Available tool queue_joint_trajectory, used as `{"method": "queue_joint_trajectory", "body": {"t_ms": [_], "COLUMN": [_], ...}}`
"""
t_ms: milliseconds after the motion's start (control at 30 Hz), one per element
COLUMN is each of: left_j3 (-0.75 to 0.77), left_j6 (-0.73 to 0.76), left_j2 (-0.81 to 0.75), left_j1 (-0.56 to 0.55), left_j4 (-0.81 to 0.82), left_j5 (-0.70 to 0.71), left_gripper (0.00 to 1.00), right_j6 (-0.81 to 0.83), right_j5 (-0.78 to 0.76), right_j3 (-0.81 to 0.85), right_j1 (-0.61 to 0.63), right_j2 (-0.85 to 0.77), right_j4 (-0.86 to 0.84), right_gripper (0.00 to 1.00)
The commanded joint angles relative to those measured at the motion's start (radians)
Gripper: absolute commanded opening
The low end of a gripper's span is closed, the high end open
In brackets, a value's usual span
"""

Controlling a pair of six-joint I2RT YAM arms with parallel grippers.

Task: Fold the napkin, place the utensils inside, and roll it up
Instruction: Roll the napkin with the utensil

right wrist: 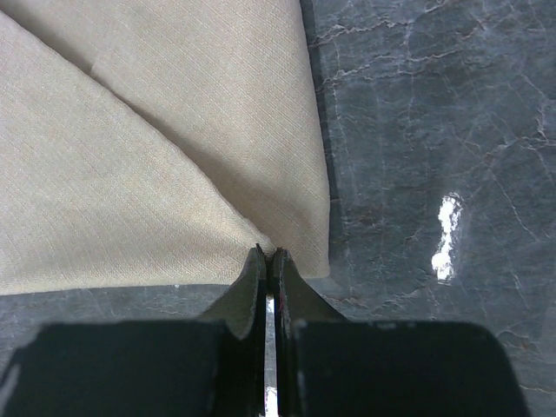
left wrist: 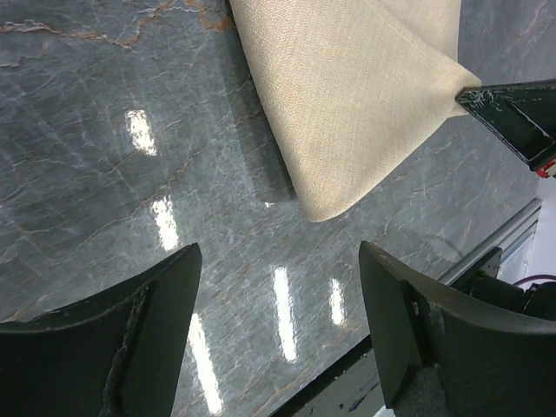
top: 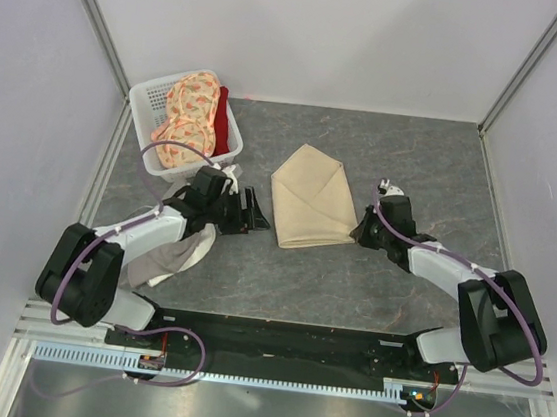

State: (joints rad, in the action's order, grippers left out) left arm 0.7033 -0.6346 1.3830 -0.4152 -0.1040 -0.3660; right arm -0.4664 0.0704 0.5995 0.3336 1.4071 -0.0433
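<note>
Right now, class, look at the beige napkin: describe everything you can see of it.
The napkin is plain beige woven cloth, thin and soft-looking, with no pattern. It lies on the grey marbled table, folded: overlapping flaps meet along diagonal creases, giving a pointed far end and a wider near edge. The right gripper, shut, meets its near right corner; whether it pinches cloth is unclear. The open left gripper is just short of its near left corner, not touching.

A thin beige cloth napkin (top: 307,204) lies flat, mid-way across the grey marbled table (top: 435,161), folded diagonally into a pointed kite shape.
</note>
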Motion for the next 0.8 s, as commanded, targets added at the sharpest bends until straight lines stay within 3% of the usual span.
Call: {"method": "queue_joint_trajectory", "body": {"t_ms": [0, 433, 767], "left_j3": [-0.001, -0.007, -0.014], "left_j6": [-0.054, -0.168, -0.221], "left_j2": [0.039, 0.194, 0.278], "left_j1": [-0.019, -0.042, -0.06], "left_j4": [0.101, 0.312, 0.363], "left_j5": [0.027, -0.019, -0.04], "left_gripper": [0.79, 0.74, 0.68], "right_j6": [0.014, 0.034, 0.058], "right_j5": [-0.04, -0.034, -0.035], "right_j3": [-0.021, 0.002, 0.026], "right_j1": [-0.007, -0.01, -0.01], "right_j2": [-0.042, -0.03, 0.009], "right_j4": [0.002, -0.02, -0.039], "right_gripper": [0.0, 0.0, 0.0]}}
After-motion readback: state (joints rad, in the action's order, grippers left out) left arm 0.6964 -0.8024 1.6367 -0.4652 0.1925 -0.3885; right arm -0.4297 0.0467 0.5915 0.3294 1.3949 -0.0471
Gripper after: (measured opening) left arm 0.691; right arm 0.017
